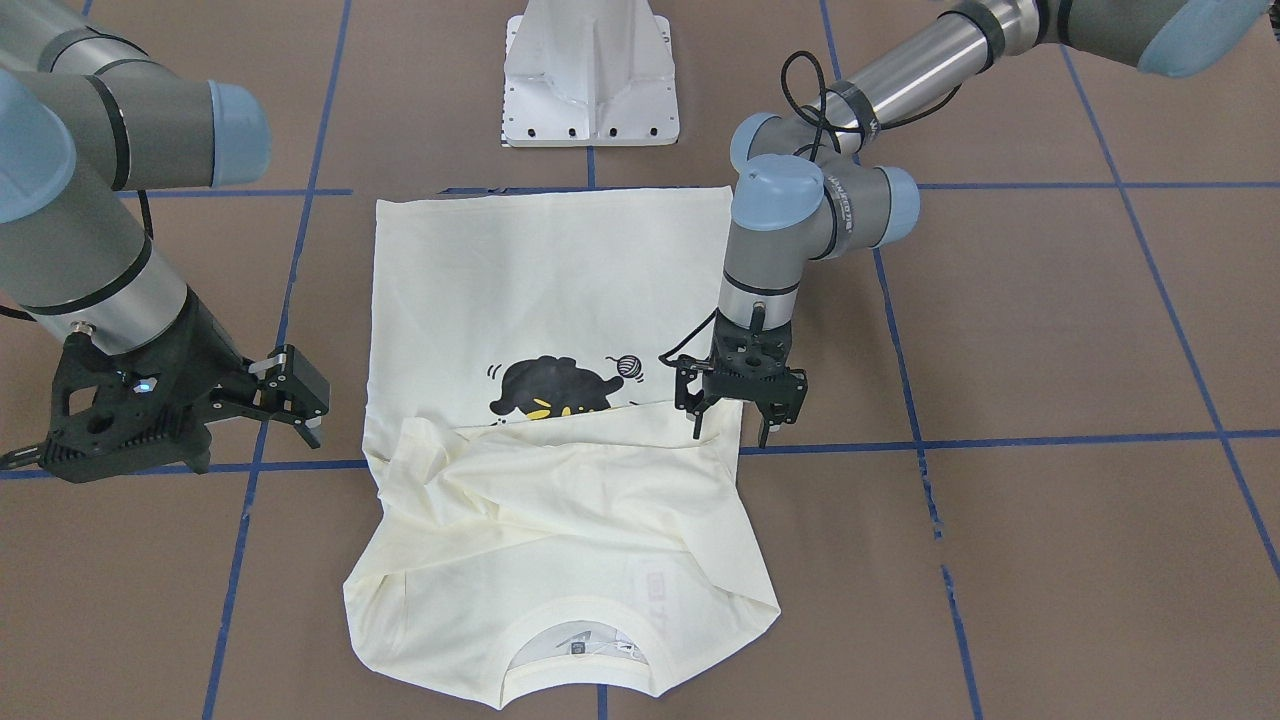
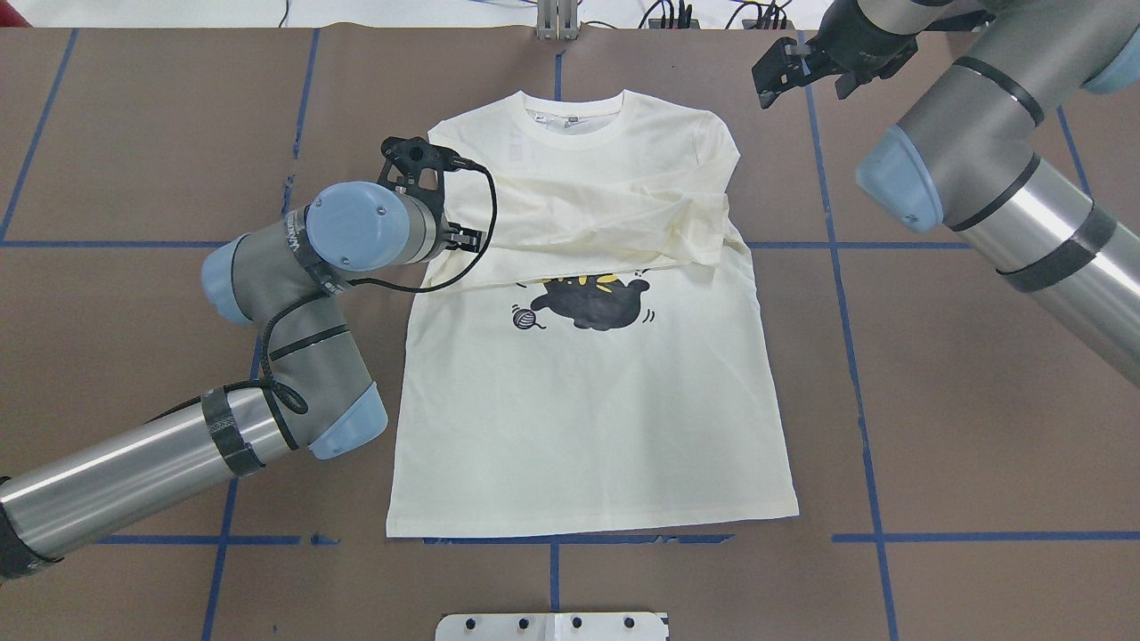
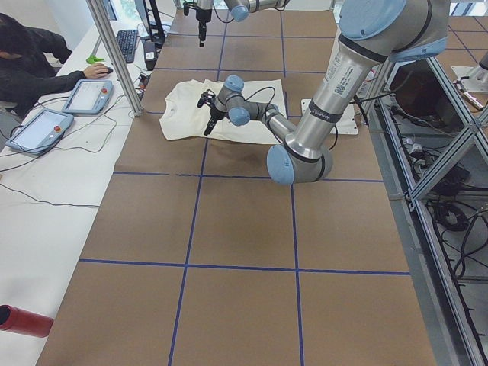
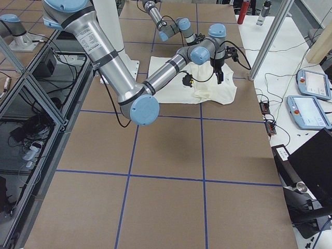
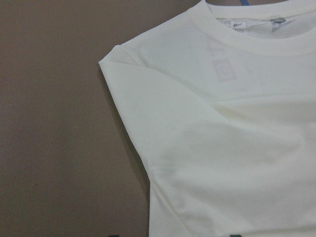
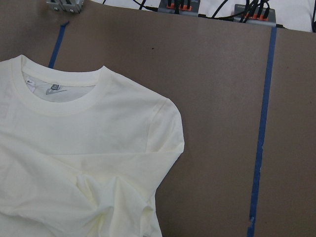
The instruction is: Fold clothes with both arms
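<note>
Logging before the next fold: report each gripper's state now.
Left gripper: open, holding nothing, above the T-shirt edge.
Right gripper: open, empty, beside the T-shirt, off the fabric.

Grey-and-silver jointed left arm (image 2: pixel 116 481) and right arm (image 2: pixel 980 133) — pale-blue joint caps (image 2: pixel 356 227), black bands (image 2: pixel 233 434), looping black cable (image 2: pixel 492 218) — tipped by black skeletal left gripper (image 1: pixel 731 437) and right gripper (image 1: pixel 300 395)

The T-shirt (image 2: pixel 588 418) is laid flat on the table (image 2: pixel 134 133), its hem nearest the pedestal base (image 1: pixel 590 75) and its collar on the far side. The sleeves (image 2: pixel 614 218) are folded across the chest, between collar and print. The left gripper (image 1: pixel 731 437) is placed over the shirt's left edge, at the sleeve fold. The right gripper (image 1: pixel 300 395) is held off the shirt, over bare table on the right.
</note>
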Controlling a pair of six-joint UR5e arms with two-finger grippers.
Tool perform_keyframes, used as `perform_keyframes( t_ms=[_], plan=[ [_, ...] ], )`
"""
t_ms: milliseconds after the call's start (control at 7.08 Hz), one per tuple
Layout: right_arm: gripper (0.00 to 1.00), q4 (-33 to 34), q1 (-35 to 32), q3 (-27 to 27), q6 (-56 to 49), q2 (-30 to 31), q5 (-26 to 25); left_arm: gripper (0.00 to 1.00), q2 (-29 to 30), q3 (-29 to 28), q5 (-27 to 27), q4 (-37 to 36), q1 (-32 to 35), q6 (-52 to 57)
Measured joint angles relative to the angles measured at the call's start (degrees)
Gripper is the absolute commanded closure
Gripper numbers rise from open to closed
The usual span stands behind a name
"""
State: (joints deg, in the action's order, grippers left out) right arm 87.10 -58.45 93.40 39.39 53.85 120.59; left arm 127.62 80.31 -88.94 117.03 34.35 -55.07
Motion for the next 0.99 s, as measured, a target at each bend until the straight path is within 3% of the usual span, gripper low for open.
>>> perform_keyframes(
  t_ms=[565,706,848,989],
  plan=[
    [0.0,0.0,0.0,0.4,0.1,0.4,-0.1,0.29,0.1,-1.1,2.5,0.0,-0.7,2.2],
    [0.0,0.0,0.0,0.5,0.1,0.6,-0.1,0.39,0.1,-1.4,2.8,0.1,-1.1,2.2],
    [0.0,0.0,0.0,0.6,0.1,0.8,-0.1,0.65,0.2,-1.6,3.1,0.1,-1.6,2.3],
    [0.0,0.0,0.0,0.7,0.1,0.9,-0.1,0.82,0.2,-1.6,3.3,0.1,-1.8,2.3]
  ],
)
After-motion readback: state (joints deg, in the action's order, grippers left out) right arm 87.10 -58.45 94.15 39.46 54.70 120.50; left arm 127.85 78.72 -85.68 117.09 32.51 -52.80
